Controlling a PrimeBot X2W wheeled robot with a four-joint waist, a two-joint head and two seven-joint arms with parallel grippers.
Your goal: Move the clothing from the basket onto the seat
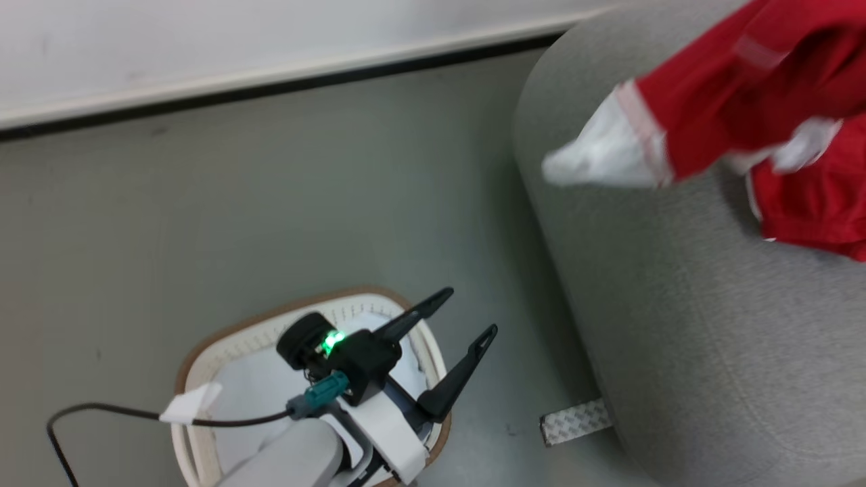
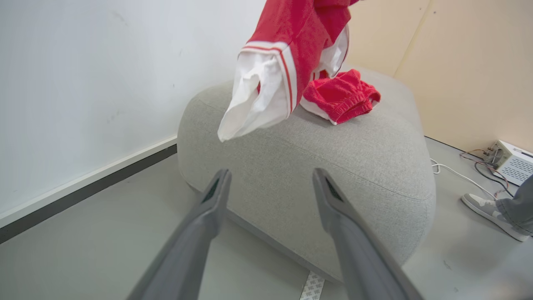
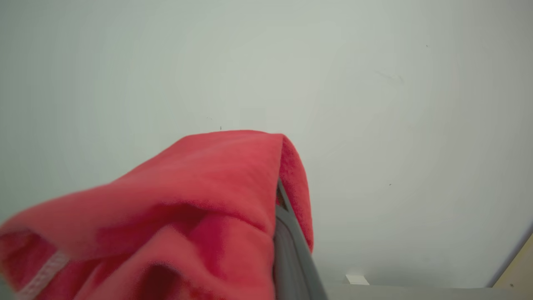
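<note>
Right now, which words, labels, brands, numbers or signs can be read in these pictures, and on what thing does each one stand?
No text can be read anywhere.
White tag: no writing shows on it.
Patterned floor strip: an embossed pattern, no letters.
White box with wires: too small to tell whether it bears a label.
Red clothing: white trim and thin red stripes, no print or label showing.

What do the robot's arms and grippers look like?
The left gripper has two long, dark, tapering fingers on a black body with a green light. Its wrist is white, the forearm pale grey, with a teal plug and black cable bearing a white tag. The right gripper is dark grey.
</note>
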